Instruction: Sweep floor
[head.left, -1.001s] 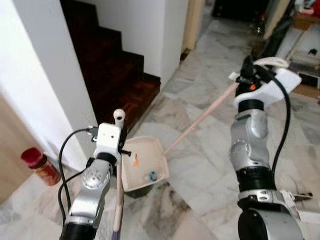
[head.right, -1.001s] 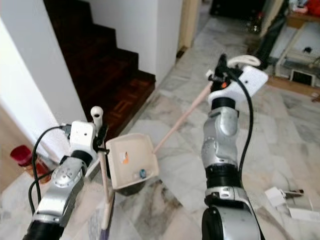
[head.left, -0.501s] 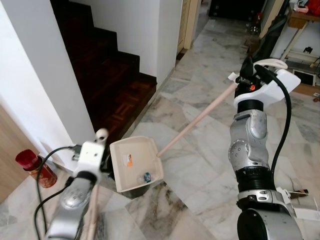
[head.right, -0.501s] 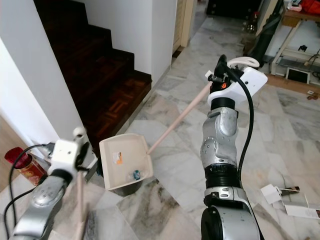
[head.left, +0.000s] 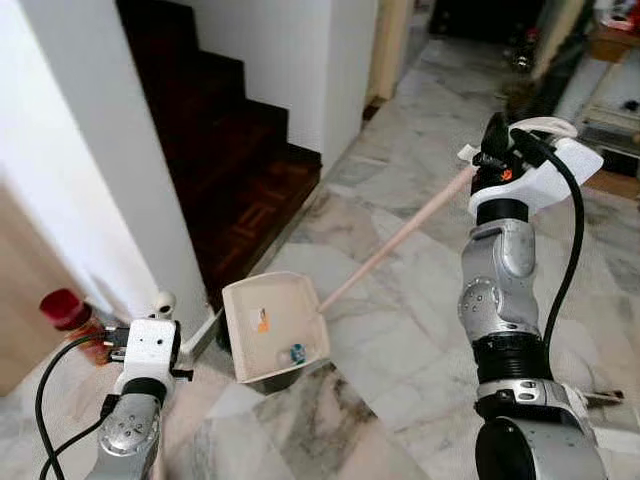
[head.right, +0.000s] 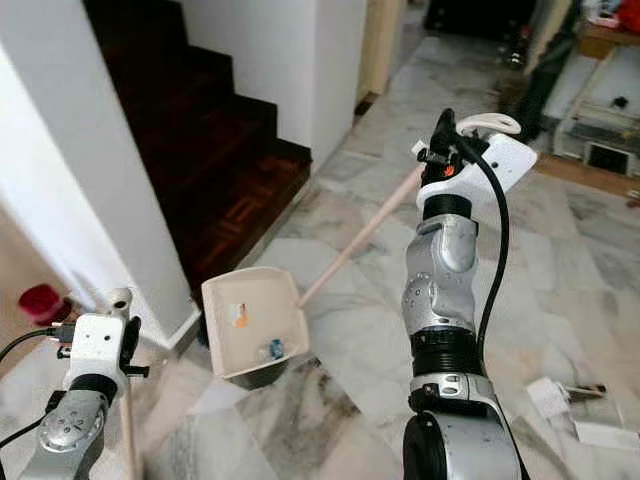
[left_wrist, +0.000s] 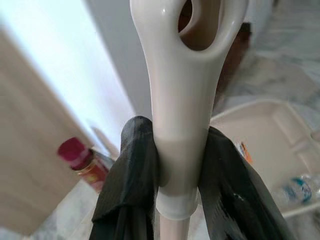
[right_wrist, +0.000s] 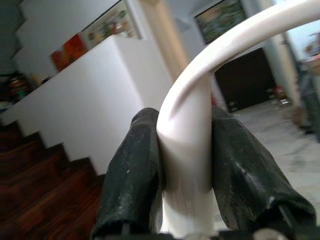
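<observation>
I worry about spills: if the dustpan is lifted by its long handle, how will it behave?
The dustpan looks like thin plastic, so probably light. Held by the right gripper at the far end of its long handle, it may swing or tilt. The small litter near its lip could slide out.

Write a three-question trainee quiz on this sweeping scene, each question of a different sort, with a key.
1. True or false: the dustpan holds no debris.
2. Multiple choice: what does the left gripper clamp? A) the red-capped jar B) the broom handle C) a stair step
3. Fill in: the right gripper is shut on the dustpan's long ____.

Key
1. False: a small bluish scrap lies in it.
2. B
3. handle
</observation>
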